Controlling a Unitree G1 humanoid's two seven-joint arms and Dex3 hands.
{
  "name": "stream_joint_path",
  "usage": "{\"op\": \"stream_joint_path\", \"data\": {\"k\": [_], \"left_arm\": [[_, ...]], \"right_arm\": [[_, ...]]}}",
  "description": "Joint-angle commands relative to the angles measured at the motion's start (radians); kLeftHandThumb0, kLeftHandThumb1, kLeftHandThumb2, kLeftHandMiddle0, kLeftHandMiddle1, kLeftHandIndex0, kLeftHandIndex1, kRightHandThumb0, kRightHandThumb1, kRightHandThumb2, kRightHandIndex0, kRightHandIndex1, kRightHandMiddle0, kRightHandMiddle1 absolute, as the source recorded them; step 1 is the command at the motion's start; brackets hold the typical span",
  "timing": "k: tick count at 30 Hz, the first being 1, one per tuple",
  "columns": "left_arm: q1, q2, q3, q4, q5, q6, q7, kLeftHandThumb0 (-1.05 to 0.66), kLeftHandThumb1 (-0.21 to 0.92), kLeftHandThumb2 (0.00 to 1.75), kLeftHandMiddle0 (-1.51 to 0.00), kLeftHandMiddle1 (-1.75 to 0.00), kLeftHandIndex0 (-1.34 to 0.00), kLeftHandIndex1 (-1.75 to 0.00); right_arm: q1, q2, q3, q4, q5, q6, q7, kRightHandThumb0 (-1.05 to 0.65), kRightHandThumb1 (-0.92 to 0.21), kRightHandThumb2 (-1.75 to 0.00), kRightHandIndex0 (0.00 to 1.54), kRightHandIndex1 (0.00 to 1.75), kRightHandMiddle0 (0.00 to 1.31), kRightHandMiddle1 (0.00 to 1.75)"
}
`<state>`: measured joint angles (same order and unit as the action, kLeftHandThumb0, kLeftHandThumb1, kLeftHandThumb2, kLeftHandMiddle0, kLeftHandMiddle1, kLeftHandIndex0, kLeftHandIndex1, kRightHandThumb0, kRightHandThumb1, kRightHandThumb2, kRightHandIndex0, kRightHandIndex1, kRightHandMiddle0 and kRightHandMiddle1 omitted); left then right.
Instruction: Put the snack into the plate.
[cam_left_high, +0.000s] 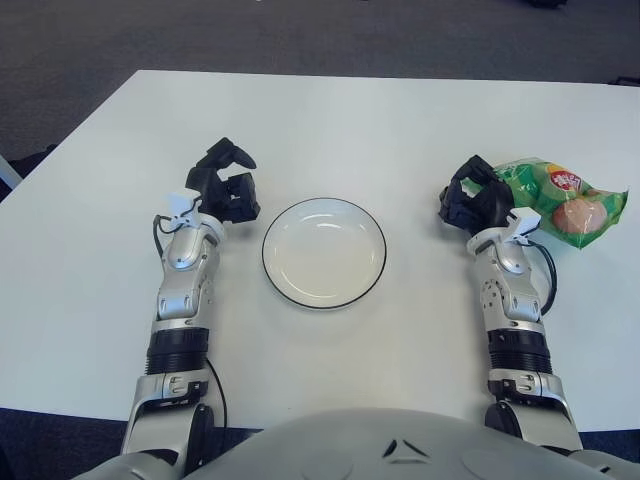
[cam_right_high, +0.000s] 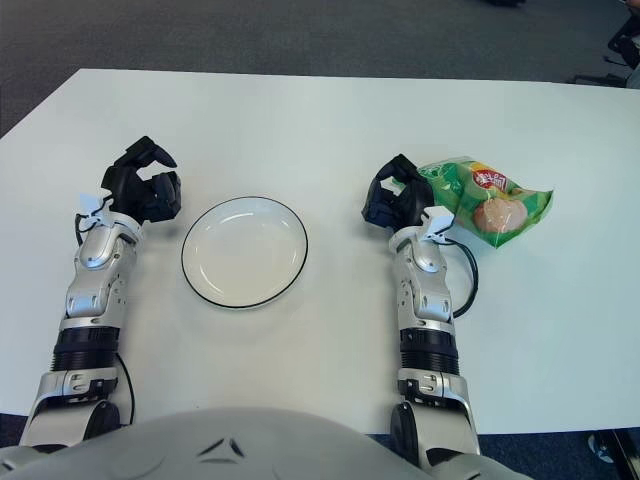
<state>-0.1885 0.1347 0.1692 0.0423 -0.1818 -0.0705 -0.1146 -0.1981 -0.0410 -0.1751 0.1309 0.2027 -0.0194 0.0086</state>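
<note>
1. Robot torso (cam_left_high: 400, 445): grey rounded shell at the nearest edge of the view, with both forearms reaching forward from it over the table.
2. Table (cam_left_high: 350, 110): white top, filling most of the scene; dark carpet floor (cam_left_high: 300, 30) lies beyond its far edge.
3. Left arm (cam_left_high: 185, 290): silver forearm with a black wrist collar, lying along the table to the left of the plate.
4. Right arm (cam_left_high: 510, 300): matching silver forearm to the right of the plate, with a black cable looped beside the wrist.
5. Plate (cam_left_high: 372, 270): round, white, with a thin dark rim; it sits between the two arms, holds nothing, and is touched by neither hand.
6. Left hand (cam_left_high: 226, 185): black, just beside the plate's upper-left rim but apart from it. Its fingers are loosely curved and spread, closing on nothing.
7. Right hand (cam_left_high: 475, 200): black, well to the right of the plate. Its fingers curl to the left, away from the snack bag, around nothing; the bag lies beyond the back of the hand.
8. Snack (cam_left_high: 565, 200): green bag with a red label and a pinkish picture, lying flat on the table to the far right, outside the plate, its left end meeting the right hand.
</note>
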Motion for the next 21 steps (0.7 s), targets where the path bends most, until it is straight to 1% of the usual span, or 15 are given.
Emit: {"op": "stream_joint_path", "data": {"k": [1,10,21], "left_arm": [[0.04,0.002,0.0,-0.002,-0.001,0.012,-0.009,-0.5,0.27,1.38,-1.27,-1.75,-0.66,-1.75],[0.042,0.002,0.002,-0.012,0.0,0.028,-0.004,-0.5,0.26,1.38,-1.27,-1.75,-0.66,-1.75],[0.043,0.001,0.002,-0.018,0.008,0.031,0.001,-0.5,0.26,1.39,-1.28,-1.75,-0.66,-1.75]], "right_arm": [[0.142,0.044,0.008,0.052,-0.006,-0.014,0.003,-0.51,-0.25,-1.4,1.31,1.75,0.67,1.75],[0.143,0.034,0.016,0.07,-0.017,-0.045,0.021,-0.51,-0.24,-1.41,1.32,1.75,0.68,1.75],[0.14,0.037,0.011,0.082,-0.029,-0.059,0.024,-0.51,-0.24,-1.41,1.32,1.75,0.68,1.75]]}}
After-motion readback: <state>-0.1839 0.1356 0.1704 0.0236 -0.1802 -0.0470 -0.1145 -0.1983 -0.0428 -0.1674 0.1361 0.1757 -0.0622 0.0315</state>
